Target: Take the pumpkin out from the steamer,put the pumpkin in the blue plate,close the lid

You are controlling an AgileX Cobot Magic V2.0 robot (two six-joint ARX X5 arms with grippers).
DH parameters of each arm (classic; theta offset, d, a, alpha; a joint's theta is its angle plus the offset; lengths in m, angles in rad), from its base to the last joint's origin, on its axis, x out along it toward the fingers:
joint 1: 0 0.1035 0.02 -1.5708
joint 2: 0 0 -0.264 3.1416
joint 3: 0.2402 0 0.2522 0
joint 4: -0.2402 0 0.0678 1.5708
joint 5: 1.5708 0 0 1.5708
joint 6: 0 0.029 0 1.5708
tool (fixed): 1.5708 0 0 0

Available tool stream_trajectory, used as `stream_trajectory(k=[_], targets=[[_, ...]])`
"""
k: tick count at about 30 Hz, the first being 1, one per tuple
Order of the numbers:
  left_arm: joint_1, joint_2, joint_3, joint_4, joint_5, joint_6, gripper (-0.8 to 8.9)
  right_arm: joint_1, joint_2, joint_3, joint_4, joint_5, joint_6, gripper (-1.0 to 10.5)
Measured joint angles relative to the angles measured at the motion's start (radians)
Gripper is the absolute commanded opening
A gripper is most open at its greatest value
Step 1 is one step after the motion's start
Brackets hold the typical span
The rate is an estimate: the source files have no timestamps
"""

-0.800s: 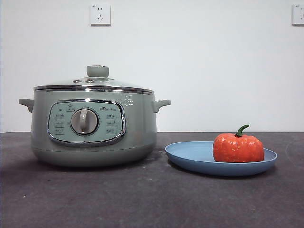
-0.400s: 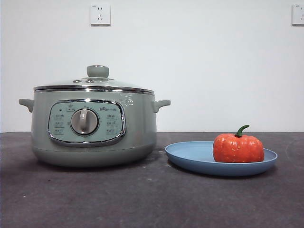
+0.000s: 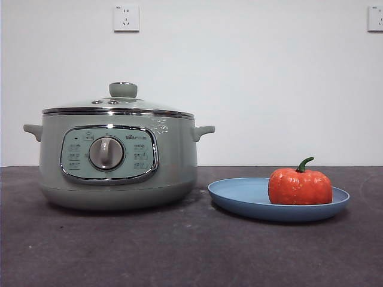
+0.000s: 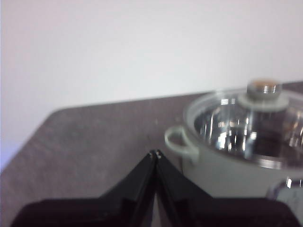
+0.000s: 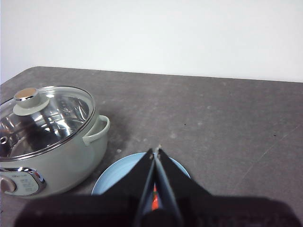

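- The steamer (image 3: 117,158) stands on the dark table (image 3: 191,251), its control panel and round silver dial (image 3: 106,153) facing the front camera, one small handle at each side.
- The lid (image 3: 118,106) sits on the steamer, chrome rim seated all round the pot's rim, pale green knob (image 3: 123,89) upright on top.
- Through the glass, my two wrist views show only the shiny metal inside of the pot.
- The blue plate (image 3: 239,200) lies flat on the table just beside the steamer, not touching it.
- The pumpkin (image 3: 300,186) rests on the plate, toward the side away from the steamer, green stem (image 3: 304,164) up and curling.
- My left gripper (image 4: 155,154) is held above the table beside the steamer's handle (image 4: 181,144), its two black jaws pressed together at the tips and holding nothing.
- My right gripper (image 5: 155,151) is held above the blue plate (image 5: 118,172); its jaws likewise meet at the tips and hold nothing.
- A sliver of the orange pumpkin (image 5: 155,201) shows between the right jaws' bases, lying below them on the plate.
- Neither arm enters the front view.
- Two white wall sockets (image 3: 126,17) sit on the pale wall behind the table.
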State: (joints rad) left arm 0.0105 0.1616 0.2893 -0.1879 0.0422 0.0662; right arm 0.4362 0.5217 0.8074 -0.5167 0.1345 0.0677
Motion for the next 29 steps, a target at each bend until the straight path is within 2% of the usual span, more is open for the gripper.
stream_trajectory(k=[5, 10, 29], targets=[[0.010, -0.056, -0.171, 0.033, 0.019, -0.023, -0.03, 0.000, 0.000, 0.000, 0.000, 0.000, 0.000, 0.0], [0.013, -0.125, -0.264, 0.032, 0.020, -0.034, -0.03, 0.000, 0.000, 0.000, 0.000, 0.000, 0.000, 0.0], [0.013, -0.157, -0.271, 0.008, 0.019, -0.041, -0.03, 0.000, 0.000, 0.000, 0.000, 0.000, 0.000, 0.0]])
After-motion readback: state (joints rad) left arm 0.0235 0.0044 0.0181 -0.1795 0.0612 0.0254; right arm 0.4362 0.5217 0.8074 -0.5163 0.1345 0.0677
